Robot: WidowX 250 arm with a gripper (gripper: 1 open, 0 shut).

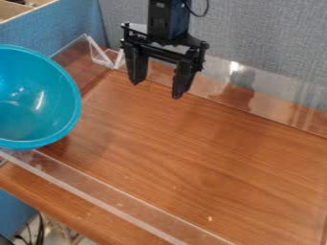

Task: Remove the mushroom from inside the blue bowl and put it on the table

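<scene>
The blue bowl point(29, 96) sits at the table's left edge, tipped so that its glossy inside faces up and to the right. Only light glare shows inside it; the mushroom is not visible, and part of the bowl is cut off by the frame. My gripper point(156, 88) hangs above the far middle of the table point(192, 163), to the right of the bowl and apart from it. Its two black fingers point down and stand open with nothing between them.
Low clear acrylic walls border the tabletop: one along the back point(255, 81), one along the front left edge point(102, 191). A blue panel point(90, 19) stands at the table's left side.
</scene>
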